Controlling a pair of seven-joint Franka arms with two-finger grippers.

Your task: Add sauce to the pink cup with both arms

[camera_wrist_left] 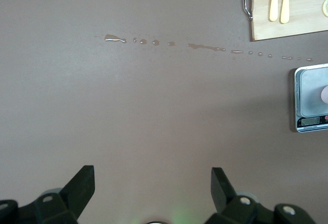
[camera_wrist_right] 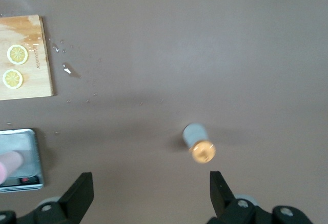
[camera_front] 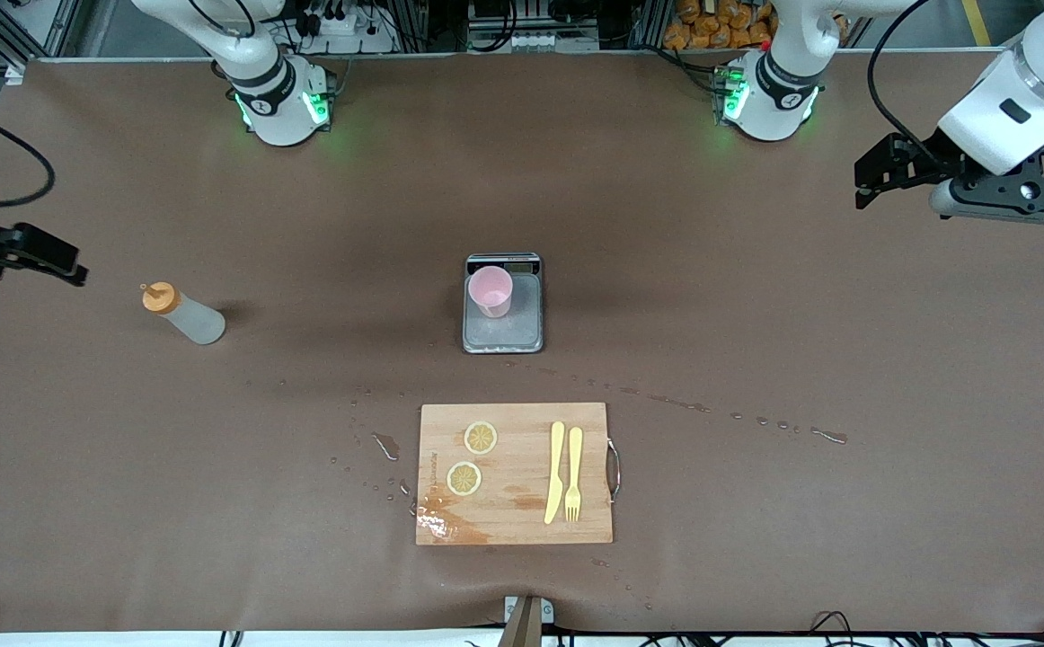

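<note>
The sauce bottle (camera_front: 184,314), whitish with an orange cap, stands upright on the brown table toward the right arm's end. The pink cup (camera_front: 491,291) stands on the grey scale (camera_front: 522,328) at the table's middle. My right gripper (camera_front: 68,265) is open and empty, up over the table at the right arm's end, beside the bottle and apart from it. In the right wrist view the bottle (camera_wrist_right: 199,143) shows near one of the open gripper's (camera_wrist_right: 151,190) fingers, not between them. My left gripper (camera_front: 868,180) hangs open and empty over the left arm's end; the left wrist view shows it (camera_wrist_left: 152,183) over bare table.
A wooden cutting board (camera_front: 513,431) lies nearer the front camera than the scale, with two lemon slices (camera_front: 480,438), a yellow knife (camera_front: 555,472) and a yellow fork (camera_front: 573,474). Water drops (camera_front: 756,419) trail across the table beside the board.
</note>
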